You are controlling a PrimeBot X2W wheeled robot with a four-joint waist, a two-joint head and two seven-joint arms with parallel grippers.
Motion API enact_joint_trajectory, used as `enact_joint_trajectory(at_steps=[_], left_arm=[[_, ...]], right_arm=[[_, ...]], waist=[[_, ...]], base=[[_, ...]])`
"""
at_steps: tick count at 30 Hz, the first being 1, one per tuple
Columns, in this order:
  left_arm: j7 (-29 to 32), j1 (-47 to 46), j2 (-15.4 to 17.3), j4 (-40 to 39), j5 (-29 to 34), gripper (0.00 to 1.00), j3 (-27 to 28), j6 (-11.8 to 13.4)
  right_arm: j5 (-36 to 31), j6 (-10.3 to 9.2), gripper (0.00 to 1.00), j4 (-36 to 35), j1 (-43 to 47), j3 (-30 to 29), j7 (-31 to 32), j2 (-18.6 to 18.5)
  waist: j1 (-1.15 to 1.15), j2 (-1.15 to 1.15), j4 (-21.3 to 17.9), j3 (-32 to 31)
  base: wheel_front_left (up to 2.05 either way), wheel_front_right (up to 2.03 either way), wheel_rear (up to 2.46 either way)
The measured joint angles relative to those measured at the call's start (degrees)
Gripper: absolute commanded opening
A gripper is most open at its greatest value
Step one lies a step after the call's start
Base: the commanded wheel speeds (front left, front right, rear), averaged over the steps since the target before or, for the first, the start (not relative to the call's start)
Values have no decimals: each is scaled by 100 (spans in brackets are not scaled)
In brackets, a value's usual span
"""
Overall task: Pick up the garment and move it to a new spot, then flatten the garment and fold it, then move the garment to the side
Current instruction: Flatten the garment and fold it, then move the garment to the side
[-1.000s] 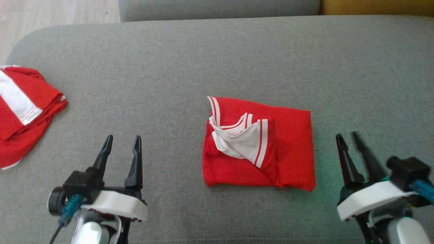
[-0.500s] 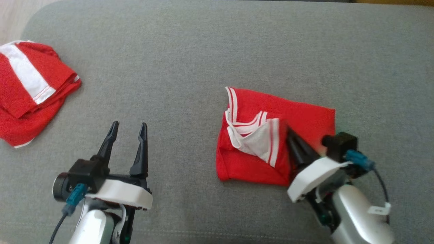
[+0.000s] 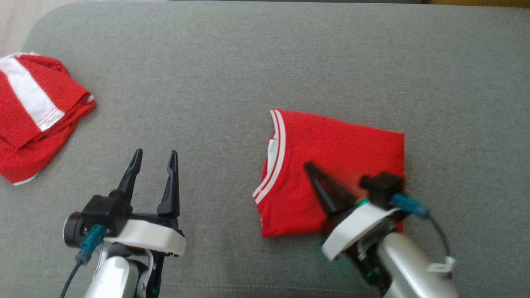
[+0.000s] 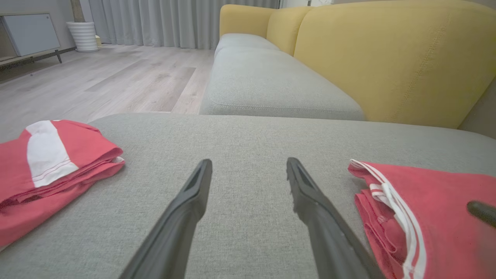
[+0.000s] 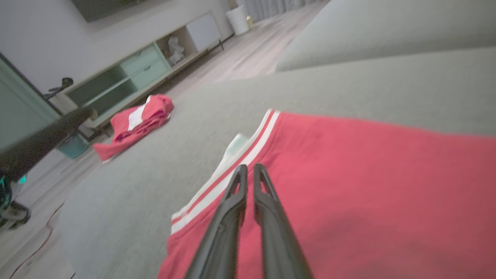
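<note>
Garment (image 3: 343,145), red with a white-striped edge, lies folded into a rough rectangle on a wide grey fabric cushion (image 3: 248,62), right of the middle and toward the near edge. Its striped edge faces left and its plain red face is up.

The right tool (image 3: 308,166) lies over the near part of the garment, pointing far and left. Its two fingers are pressed together, tips just short of the striped edge. No cloth is caught between them. The left tool (image 3: 156,152) hangs over bare cushion to the left of the garment. Its fingers are spread wide with nothing between them.

A second red cloth (image 3: 37,111) with a white band sits bunched at the far left edge of the cushion, well apart from the garment.

The cushion's weave is even and grey, with rounded corners. Beyond its far side, the left wrist view shows another grey seat (image 4: 263,85) backed by yellow upholstery (image 4: 387,58). To the left is a pale wood floor (image 4: 116,77). Grey curtains (image 4: 174,19) hang at the far wall, with a white ribbed pot (image 4: 82,35) at their foot and a low cabinet (image 4: 31,33) to the left of it.
</note>
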Motion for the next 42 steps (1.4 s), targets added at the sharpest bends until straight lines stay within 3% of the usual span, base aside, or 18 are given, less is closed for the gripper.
enact_joint_trajectory(at_steps=[8,9,15,23,42], left_arm=[[0,44,26,-43,-76,100,99,59],[-1,71,47,-58,-75,100,110,67],[2,295,145,-110,-74,100,121,115],[79,567,214,-244,-99,100,111,124],[364,1138,410,-448,-97,100,56,353]], right_arm=[[-592,0,100,-693,179,-1529,-305,-56],[-737,0,100,-917,362,-1933,-283,-78],[-1122,0,100,-1664,1045,-2731,-51,-96],[-1277,0,100,-2326,1730,-3034,415,-38],[-1410,0,100,-2876,2562,-3085,905,105]], waist=[[0,0,-285,-134],[0,0,-343,-184],[0,0,-448,-368],[0,0,-477,-713],[0,0,-518,-1276]], base=[[0,0,0],[0,0,0],[0,0,0],[0,0,0],[0,0,0]])
